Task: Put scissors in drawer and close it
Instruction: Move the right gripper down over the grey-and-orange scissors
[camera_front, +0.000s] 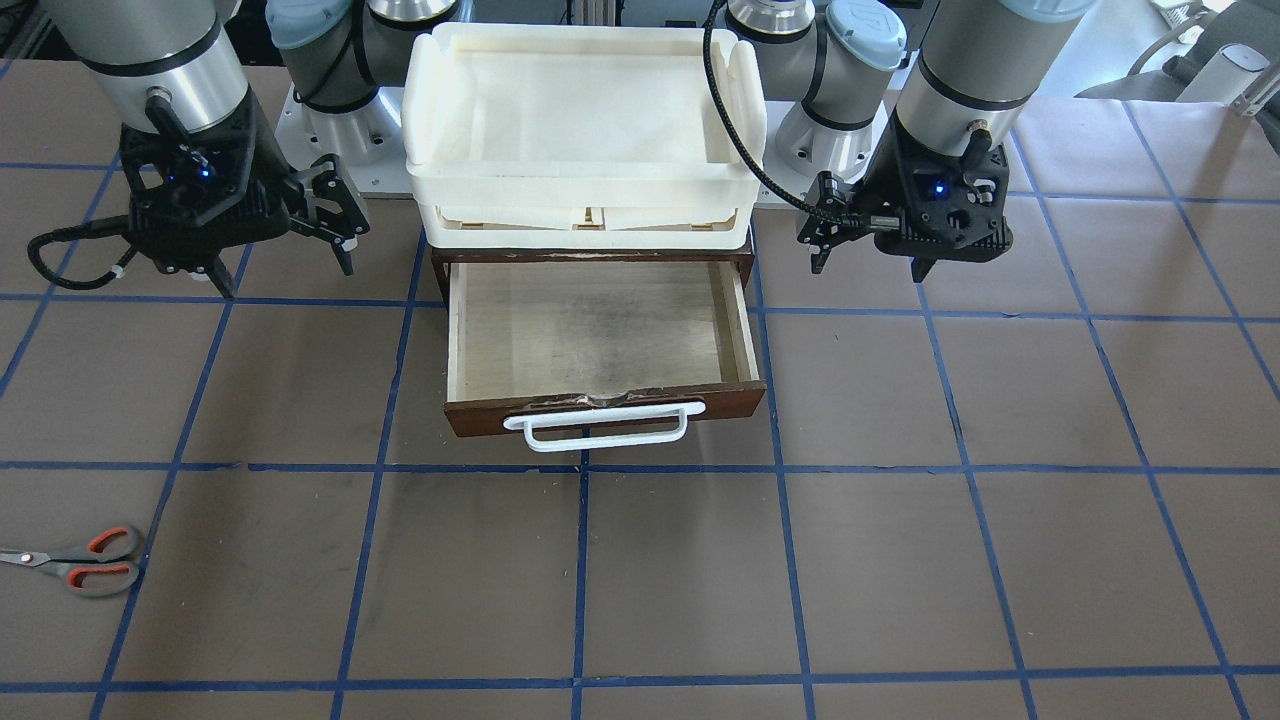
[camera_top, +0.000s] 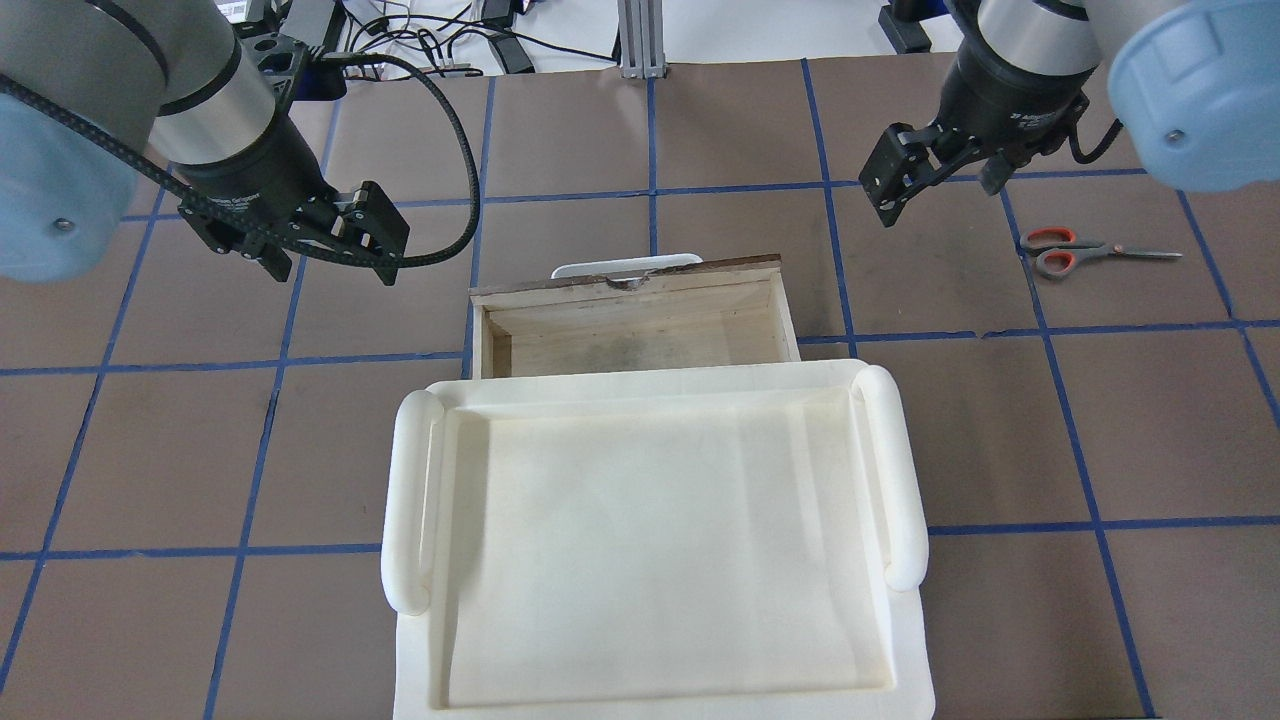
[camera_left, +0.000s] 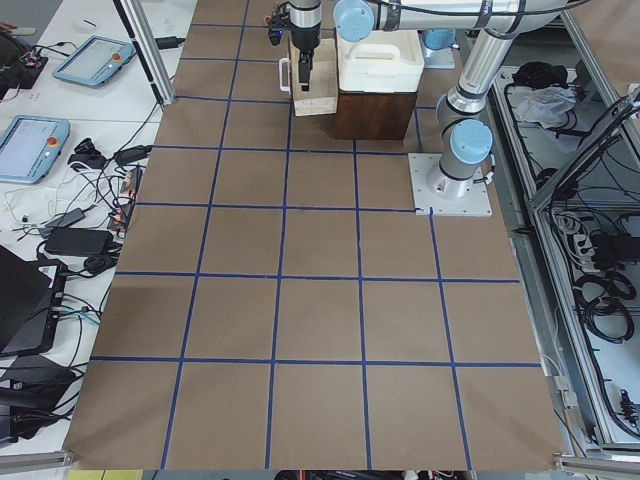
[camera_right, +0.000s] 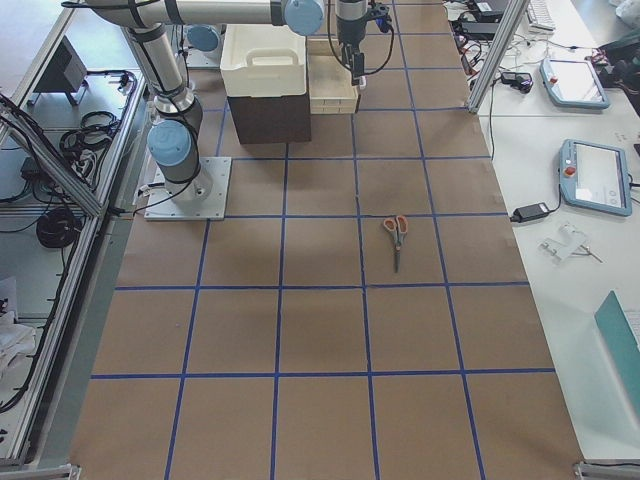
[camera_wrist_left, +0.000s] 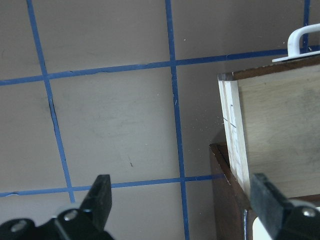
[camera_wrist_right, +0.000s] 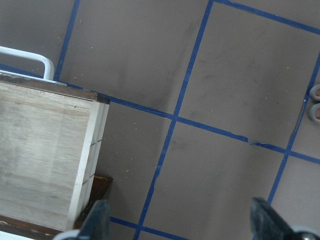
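Observation:
The scissors (camera_front: 85, 560), grey handles lined orange-red, lie flat on the table far to the robot's right; they also show in the overhead view (camera_top: 1065, 250), the exterior right view (camera_right: 396, 232) and at the right edge of the right wrist view (camera_wrist_right: 315, 102). The drawer (camera_front: 740, 400) stands pulled open and empty, white handle (camera_front: 600, 428) in front; it also shows in the overhead view (camera_top: 630, 285). My right gripper (camera_top: 893, 190) is open and empty, hovering between drawer and scissors. My left gripper (camera_top: 375, 235) is open and empty, beside the drawer's other side (camera_wrist_left: 227, 125).
Cream-white plastic trays (camera_front: 420, 130) are stacked on the dark-brown cabinet above the drawer, filling the near middle of the overhead view (camera_top: 410, 520). Brown table paper carries a blue tape grid. Both robot bases stand behind the trays.

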